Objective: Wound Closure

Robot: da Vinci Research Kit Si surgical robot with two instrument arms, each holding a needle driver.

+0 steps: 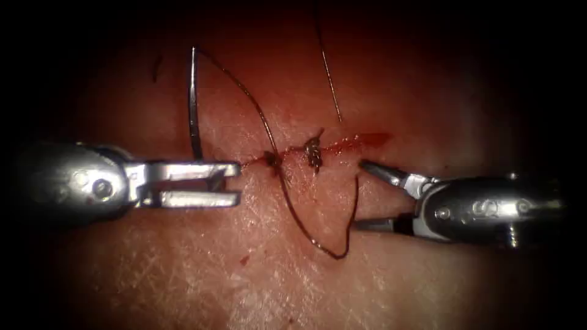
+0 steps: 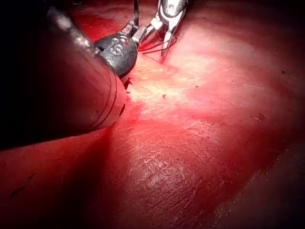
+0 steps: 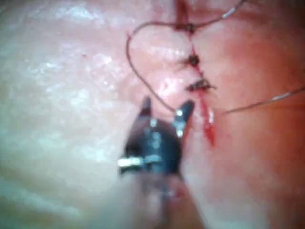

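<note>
The cut (image 1: 358,142) runs across the tissue (image 1: 183,269) with red fluid in it and a knotted stitch (image 1: 313,153). My left tool (image 1: 237,183) lies at the cut's left end with its jaws open and holds nothing. The curved needle (image 1: 193,104) rises from just beside its upper jaw; I cannot tell if its tip is in the tissue. Thread (image 1: 244,91) runs from the needle's tail into a stitch (image 1: 273,159), then loops below (image 1: 333,252). My right tool (image 1: 364,195) is open on the right around the loop's right side, gripping nothing. In the right wrist view its open jaws (image 3: 167,109) sit beside the thread (image 3: 131,52).
A second strand of thread (image 1: 330,79) comes down from the far side and ends just above the cut. In the left wrist view the needle (image 2: 136,9) stands by my left tool (image 2: 135,29), with the right tool (image 2: 167,24) beyond. Knots (image 3: 193,60) line the cut (image 3: 208,125).
</note>
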